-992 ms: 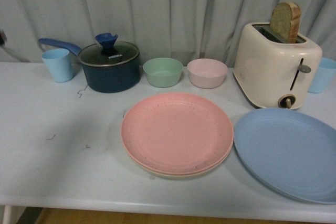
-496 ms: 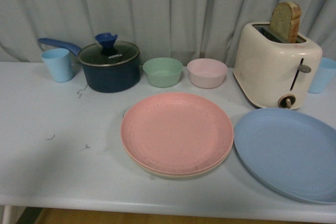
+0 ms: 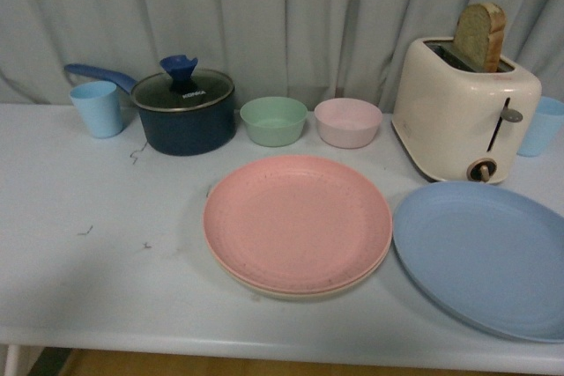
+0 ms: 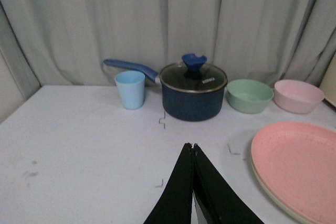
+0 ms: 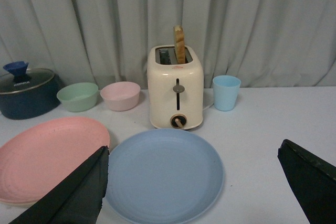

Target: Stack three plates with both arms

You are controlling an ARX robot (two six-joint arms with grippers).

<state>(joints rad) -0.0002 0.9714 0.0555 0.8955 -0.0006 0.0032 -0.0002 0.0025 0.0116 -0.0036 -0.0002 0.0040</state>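
Pink plate sits right on top of the beige plate, mid tabletop, with only the beige rim peeking out. Blue plate lies flat just beside them at 3 o'clock. Left hand is pinched closed on nothing. Right hand is spread wide open, and the blue plate shows between its fingers.

Beige plate, front-left of toaster: nearly all hidden under pink plate, only thin rim showing. Light blue plate, in front of toaster: cropped by front view's right edge. Blue cup, behind toaster's right side: half hidden, also cropped. Lettering on pot lid, far left of toaster: too small to read. Left gripper and right gripper: finger bases cut off by wrist-view edges.
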